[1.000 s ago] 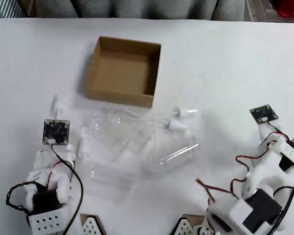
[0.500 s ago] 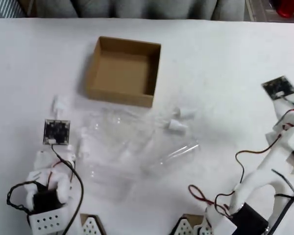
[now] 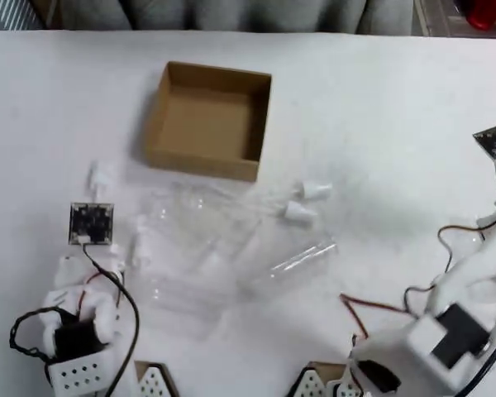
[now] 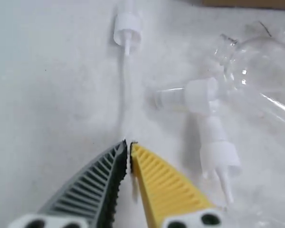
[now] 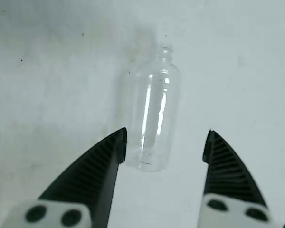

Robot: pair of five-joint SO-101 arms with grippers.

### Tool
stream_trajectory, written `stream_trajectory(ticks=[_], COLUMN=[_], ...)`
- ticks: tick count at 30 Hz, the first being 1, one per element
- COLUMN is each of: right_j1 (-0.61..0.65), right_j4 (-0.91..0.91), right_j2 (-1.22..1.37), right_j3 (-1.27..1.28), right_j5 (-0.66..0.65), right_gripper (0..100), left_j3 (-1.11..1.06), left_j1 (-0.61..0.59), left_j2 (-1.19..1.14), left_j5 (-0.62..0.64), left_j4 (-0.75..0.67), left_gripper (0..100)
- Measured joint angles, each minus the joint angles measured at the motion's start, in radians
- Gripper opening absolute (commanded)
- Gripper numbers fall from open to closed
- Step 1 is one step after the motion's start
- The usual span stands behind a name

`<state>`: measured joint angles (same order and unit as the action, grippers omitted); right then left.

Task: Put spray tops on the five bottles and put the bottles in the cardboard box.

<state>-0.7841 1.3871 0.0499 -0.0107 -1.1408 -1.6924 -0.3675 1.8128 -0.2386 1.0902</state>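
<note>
The brown cardboard box (image 3: 208, 120) stands open and empty at the table's middle back. Several clear bottles (image 3: 202, 248) lie in a heap in front of it, with white spray tops (image 3: 314, 192) beside them. My left gripper (image 4: 128, 144) is shut with nothing in it, low over the table, its tip at the thin tube of one spray top (image 4: 125, 26). Two more spray tops (image 4: 217, 151) and a bottle (image 4: 263, 71) lie close by. My right gripper (image 5: 164, 137) is open, and a single clear bottle (image 5: 154, 118) lies on the table just beyond its fingers.
The left arm (image 3: 78, 314) sits at the front left. At the far right edge is the right arm (image 3: 446, 331), trailing red wires. Another spray top (image 3: 101, 175) lies left of the heap. Bare white table lies behind the box and to its sides.
The right arm has swung out toward the table's right edge and away from the heap. The left arm has barely shifted.
</note>
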Motion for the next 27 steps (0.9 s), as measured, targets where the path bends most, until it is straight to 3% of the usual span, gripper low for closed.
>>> stream_trajectory(ticks=[15,27], right_j1=[-0.014,-0.021], right_j4=[0.011,0.012], right_j2=[0.473,0.535], right_j3=[-0.327,-0.35], right_j5=[-0.003,-0.003], right_gripper=[23.1,23.0], left_j3=[0.0,0.0], left_j1=[0.0,0.0], left_j2=[0.0,0.0], left_j5=[0.0,0.0], left_j4=[0.0,0.0], left_gripper=[2,2])
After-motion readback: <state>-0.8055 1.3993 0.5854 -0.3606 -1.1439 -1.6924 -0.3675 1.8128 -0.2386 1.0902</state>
